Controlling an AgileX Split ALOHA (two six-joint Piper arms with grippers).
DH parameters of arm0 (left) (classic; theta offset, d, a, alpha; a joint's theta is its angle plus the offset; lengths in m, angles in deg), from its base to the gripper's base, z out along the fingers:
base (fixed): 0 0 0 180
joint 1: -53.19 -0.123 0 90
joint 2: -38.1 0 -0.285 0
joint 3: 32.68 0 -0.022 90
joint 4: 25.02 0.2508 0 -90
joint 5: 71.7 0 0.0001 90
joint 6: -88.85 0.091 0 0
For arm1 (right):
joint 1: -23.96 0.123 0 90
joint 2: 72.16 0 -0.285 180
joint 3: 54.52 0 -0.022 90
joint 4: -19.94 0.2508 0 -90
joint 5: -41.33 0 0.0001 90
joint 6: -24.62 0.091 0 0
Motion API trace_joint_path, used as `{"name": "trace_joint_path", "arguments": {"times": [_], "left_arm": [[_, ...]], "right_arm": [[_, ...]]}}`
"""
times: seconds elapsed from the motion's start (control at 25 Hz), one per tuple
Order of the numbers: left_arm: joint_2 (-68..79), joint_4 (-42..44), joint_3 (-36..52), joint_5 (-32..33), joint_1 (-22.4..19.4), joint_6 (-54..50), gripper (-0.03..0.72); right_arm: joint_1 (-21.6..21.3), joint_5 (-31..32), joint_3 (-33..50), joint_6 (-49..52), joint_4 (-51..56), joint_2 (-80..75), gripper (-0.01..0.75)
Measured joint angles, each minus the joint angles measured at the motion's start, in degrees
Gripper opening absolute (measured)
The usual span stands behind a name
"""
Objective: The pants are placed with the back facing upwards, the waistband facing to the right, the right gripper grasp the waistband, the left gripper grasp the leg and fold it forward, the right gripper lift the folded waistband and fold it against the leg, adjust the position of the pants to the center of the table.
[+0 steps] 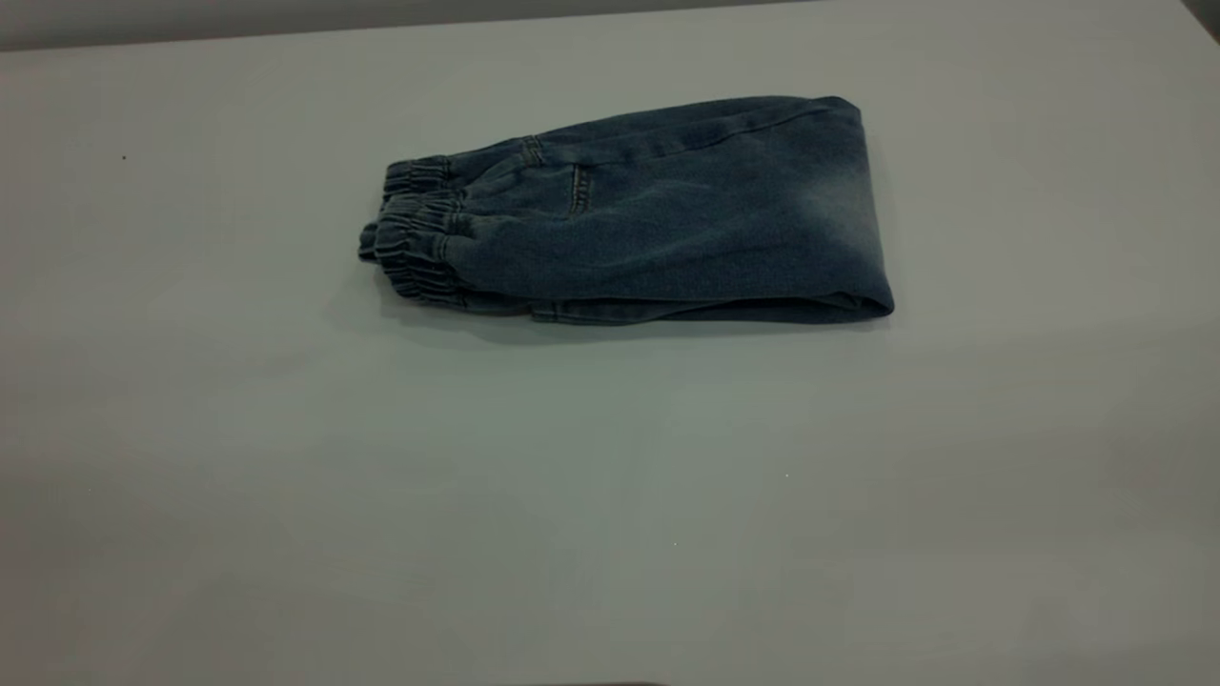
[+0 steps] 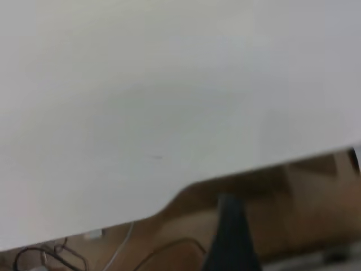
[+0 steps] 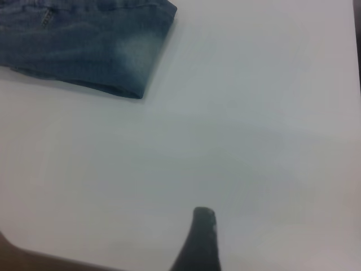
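From my exterior feed I see the pants (image 1: 658, 214) lying folded on the white desk (image 1: 610, 495), set toward the far side and a little right of the middle. They form a compact, roughly rectangular bundle of washed blue denim. The waistband (image 1: 415, 233) — gathered, ruffled elastic, dark blue — sits at the left end of the bundle in this feed, doubled into two stacked layers. The right end is a smooth folded edge with a pale faded patch (image 1: 839, 205) near it. A line of stitching from a pocket (image 1: 579, 189) shows on the upper layer near the waistband. I cannot make out any print on the visible cloth. Neither arm appears in the exterior feed. On the right wrist feed, one dark fingertip of the right gripper (image 3: 200, 240) hangs over bare desk, well apart from the pants' faded folded corner (image 3: 132, 62); only that one finger shows, so I cannot tell how its jaws stand. On the left wrist feed, a blurred dark part of the left gripper (image 2: 231, 237) sits beyond the desk's edge — past it are a brown floor and some cables (image 2: 56, 257) — and its jaws I cannot tell either.
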Motion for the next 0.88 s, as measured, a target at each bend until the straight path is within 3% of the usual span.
{"name": "trace_joint_path", "arguments": {"times": [0.12, 0.4, 0.88], "left_arm": [[-4.6, 0.0, 0.0, 0.2, -4.5, 0.0, 0.514], [-12.9, 0.0, 0.0, 0.5, -11.8, 0.0, 0.514], [-14.6, 0.0, 0.0, 0.7, -12.1, 0.0, 0.514]], "right_arm": [[-0.7, 0.0, 0.0, 0.0, 0.0, 0.0, 0.59], [-7.5, 0.0, 0.0, 0.0, 0.1, 3.5, 0.59], [-8.1, 0.2, 0.0, 0.0, 0.9, 4.1, 0.59]]}}
